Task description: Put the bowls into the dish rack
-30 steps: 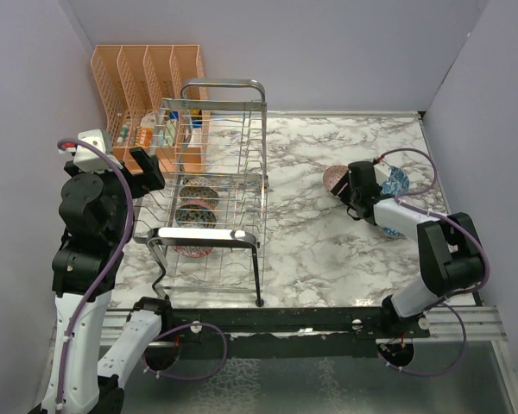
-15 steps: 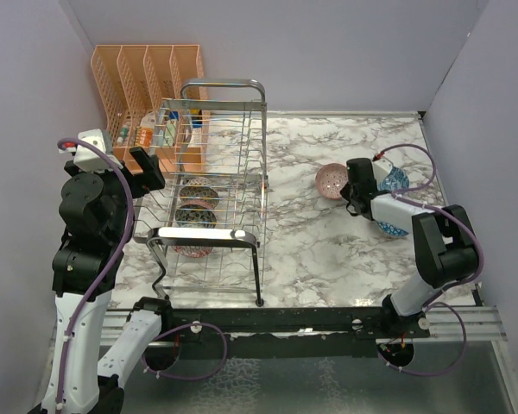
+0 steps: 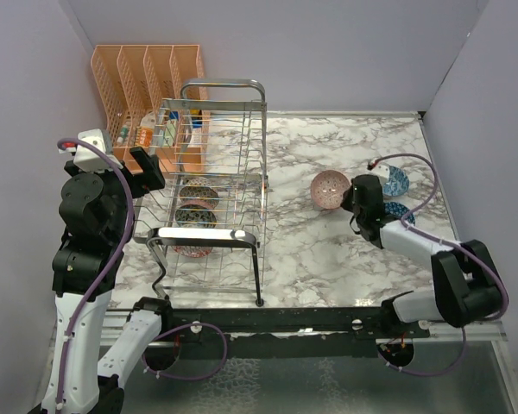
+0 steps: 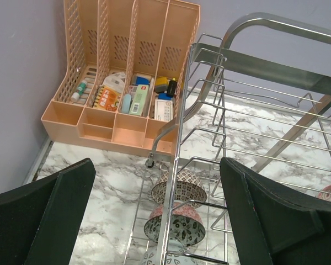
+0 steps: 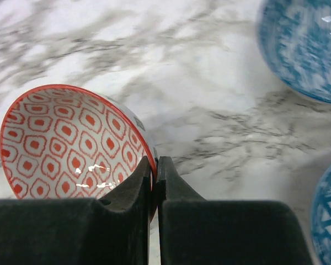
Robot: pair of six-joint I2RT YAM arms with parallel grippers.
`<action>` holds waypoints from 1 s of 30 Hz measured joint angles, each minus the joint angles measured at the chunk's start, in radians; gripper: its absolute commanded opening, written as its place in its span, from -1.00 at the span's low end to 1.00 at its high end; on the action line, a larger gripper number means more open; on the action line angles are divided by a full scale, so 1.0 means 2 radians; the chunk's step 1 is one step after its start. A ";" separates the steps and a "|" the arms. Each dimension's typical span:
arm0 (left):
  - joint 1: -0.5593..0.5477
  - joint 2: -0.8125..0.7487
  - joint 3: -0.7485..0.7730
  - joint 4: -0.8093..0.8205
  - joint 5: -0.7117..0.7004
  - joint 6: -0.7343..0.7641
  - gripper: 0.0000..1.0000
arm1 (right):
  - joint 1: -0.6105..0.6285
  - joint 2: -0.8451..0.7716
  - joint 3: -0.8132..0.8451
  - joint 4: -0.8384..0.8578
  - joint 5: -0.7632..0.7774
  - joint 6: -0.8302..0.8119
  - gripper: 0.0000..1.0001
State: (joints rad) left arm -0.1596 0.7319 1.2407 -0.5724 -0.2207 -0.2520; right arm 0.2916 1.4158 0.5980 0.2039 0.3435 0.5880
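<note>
Top view first: the right end effector (image 3: 346, 195) has snapped shut in the last second, jaws that stood wide now clenched on the near rim of the red-patterned bowl (image 3: 329, 189); the bowl has shifted a touch towards the dish rack (image 3: 211, 185) and tipped, its dotted inside now facing up and left; it is held up off the marble table (image 3: 302, 250), well apart from the rack; two blue bowls (image 3: 395, 180) wait just behind the arm; three bowls (image 3: 196, 214) are already lined up in the rack's lower tier; the left end effector (image 3: 147, 168) hangs at the rack's far-left side, holding nothing.

Left wrist view: its fingers (image 4: 60, 204) are spread wide and empty, released; below, between them, the chrome wires and the racked bowls standing in a row; the orange organizer (image 4: 127, 83) sits behind, untouched.

Right wrist view: here's the grip up close; the two black pads meet on the bowl's thin wall, one inside on the red lattice, one outside; the bowl hangs tilted, clear of the table.

So the pick looks made; by my reckoning three are loaded, this is the fourth, and the carry across to the rack comes next; a rim pinch this thin could let the bowl swing or slip.
</note>
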 measured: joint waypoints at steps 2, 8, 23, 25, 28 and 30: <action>0.000 0.000 0.000 0.001 0.001 0.000 0.99 | 0.032 -0.032 -0.007 0.012 0.006 -0.027 -0.98; 0.000 0.000 0.000 0.003 0.004 -0.002 0.99 | 0.146 -0.088 -0.010 0.098 0.010 -0.103 -0.98; 0.000 -0.008 0.004 -0.009 0.005 -0.002 0.99 | 0.265 0.026 0.031 0.275 0.008 -0.262 -0.98; 0.000 -0.009 0.005 -0.010 0.005 -0.002 0.99 | 0.266 0.054 0.046 0.299 0.007 -0.285 -0.98; 0.000 -0.010 0.005 -0.012 0.005 -0.002 0.99 | 0.266 0.098 0.076 0.331 0.007 -0.320 -0.98; 0.000 -0.010 0.005 -0.012 0.005 -0.002 0.99 | 0.266 0.127 0.093 0.359 0.007 -0.345 -0.98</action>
State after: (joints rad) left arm -0.1596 0.7113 1.2499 -0.5968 -0.2115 -0.2554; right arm 0.8238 1.6695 0.7830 0.9211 0.3580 -0.1013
